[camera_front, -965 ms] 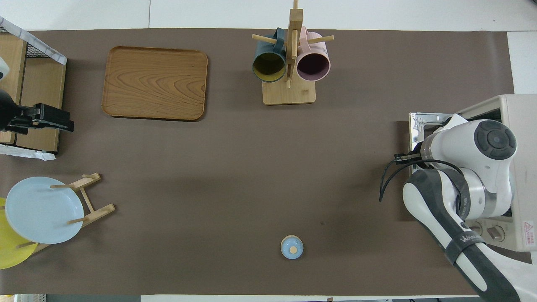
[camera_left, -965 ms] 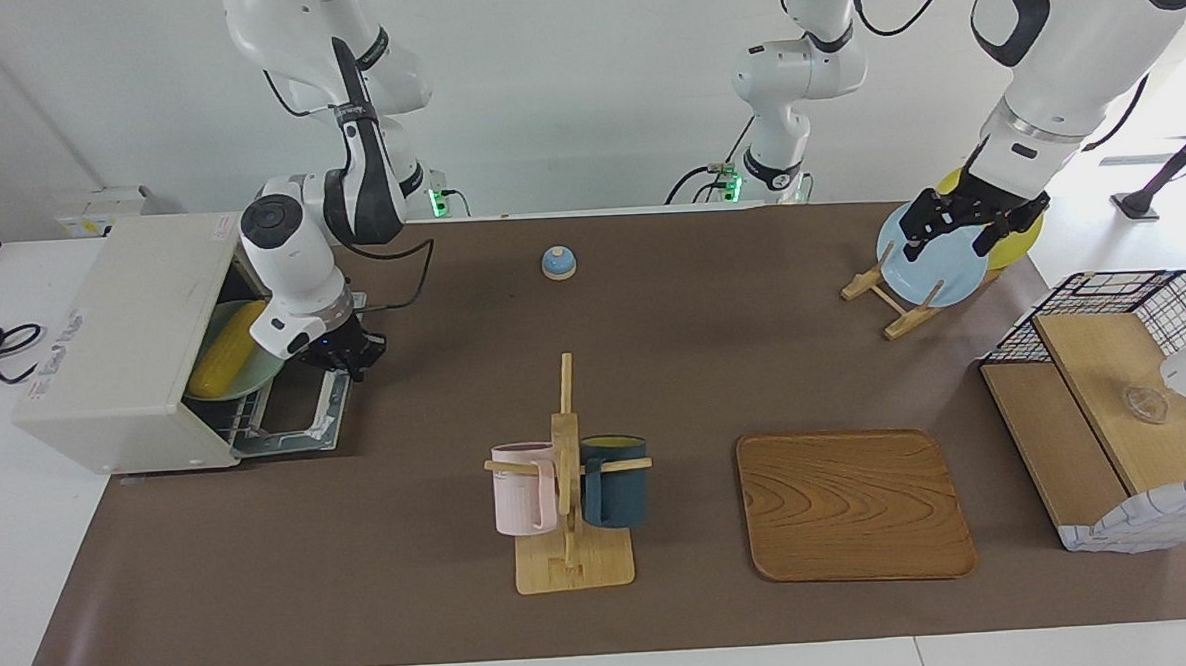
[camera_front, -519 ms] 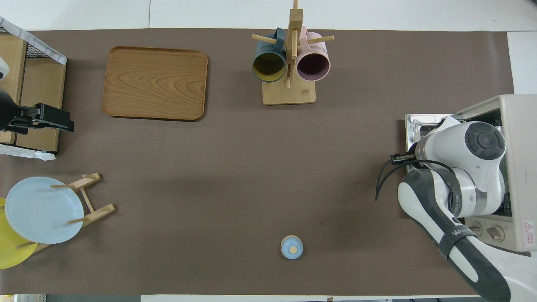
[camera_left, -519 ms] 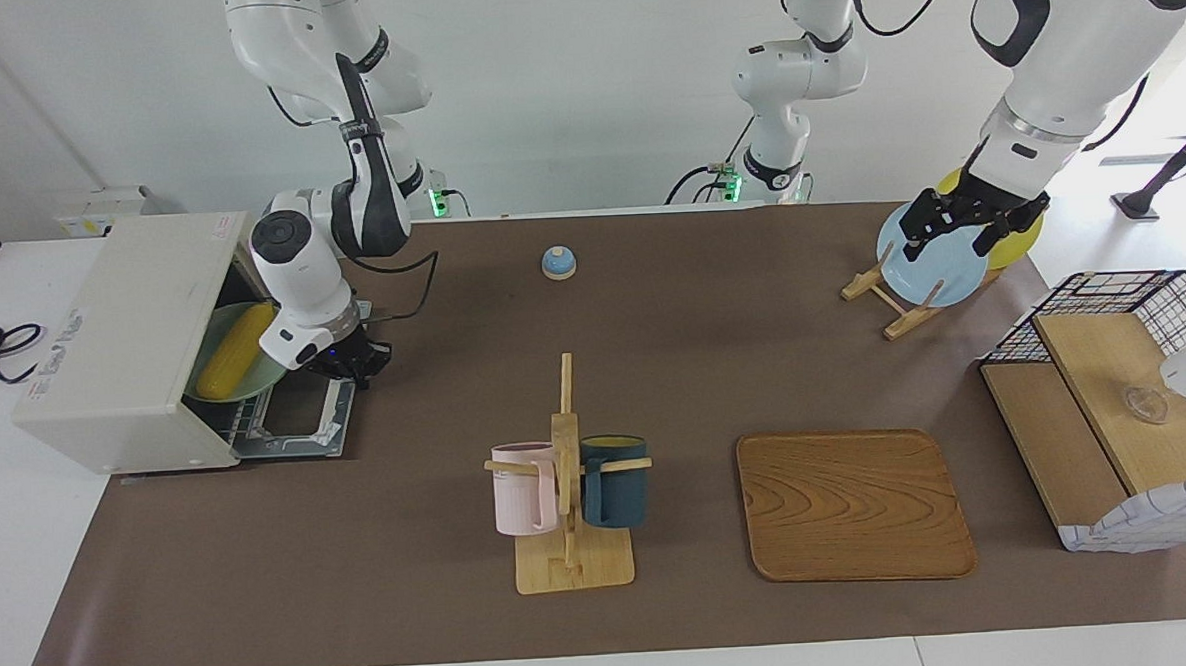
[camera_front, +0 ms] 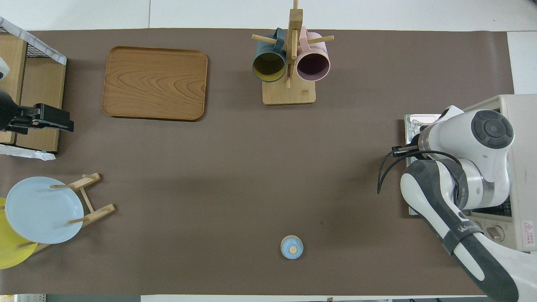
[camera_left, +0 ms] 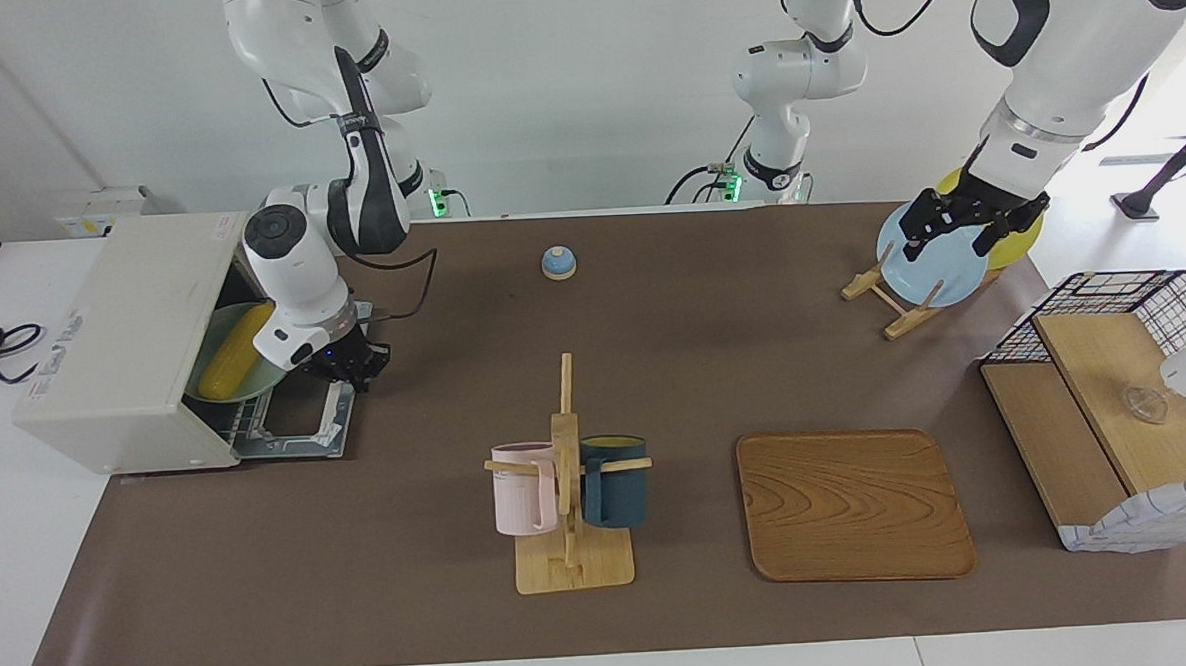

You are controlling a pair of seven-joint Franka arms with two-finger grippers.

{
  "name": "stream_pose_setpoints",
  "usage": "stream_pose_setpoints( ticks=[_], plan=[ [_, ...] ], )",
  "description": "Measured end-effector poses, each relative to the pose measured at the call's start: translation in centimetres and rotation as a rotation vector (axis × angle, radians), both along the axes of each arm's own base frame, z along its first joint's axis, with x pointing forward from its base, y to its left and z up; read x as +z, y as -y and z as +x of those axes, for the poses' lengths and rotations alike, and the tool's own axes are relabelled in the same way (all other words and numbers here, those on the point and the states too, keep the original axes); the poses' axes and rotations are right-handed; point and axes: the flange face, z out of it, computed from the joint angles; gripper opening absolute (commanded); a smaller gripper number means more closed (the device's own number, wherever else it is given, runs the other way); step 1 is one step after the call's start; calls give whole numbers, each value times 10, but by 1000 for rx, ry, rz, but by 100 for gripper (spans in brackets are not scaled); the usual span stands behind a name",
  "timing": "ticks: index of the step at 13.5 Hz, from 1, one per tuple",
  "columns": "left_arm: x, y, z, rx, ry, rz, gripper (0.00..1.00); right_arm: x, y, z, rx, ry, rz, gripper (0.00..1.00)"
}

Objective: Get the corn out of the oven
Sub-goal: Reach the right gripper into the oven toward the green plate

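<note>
You are early in the task: the oven [camera_left: 123, 338] at the right arm's end of the table has its door dropped open, and the corn [camera_left: 234, 351] lies inside on a green plate [camera_left: 255, 376], not yet grasped. Your right gripper [camera_left: 352, 364] hovers over the open door beside the plate, holding nothing, though its opening cannot be judged. The left gripper [camera_left: 961, 224] waits, fingers spread and empty, high over the left arm's end of the table.
</note>
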Motion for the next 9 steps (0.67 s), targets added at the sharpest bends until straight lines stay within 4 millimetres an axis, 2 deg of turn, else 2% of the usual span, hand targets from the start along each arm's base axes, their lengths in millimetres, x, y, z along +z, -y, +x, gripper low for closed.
stream_pose_setpoints(
  ticks=[2, 5, 6, 7, 9],
  plan=[
    [0, 0, 0, 0, 0, 0, 100, 35, 4, 9, -12, -37, -4, 100],
    [0, 0, 0, 0, 0, 0, 100, 76, 26, 0, -55, -72, -4, 89],
    [0, 0, 0, 0, 0, 0, 100, 83, 38, -4, -77, -79, -3, 82],
    [0, 0, 0, 0, 0, 0, 100, 85, 50, -8, -100, -84, -1, 80],
    [0, 0, 0, 0, 0, 0, 100, 76, 70, -14, -130, -94, 1, 74]
  ],
)
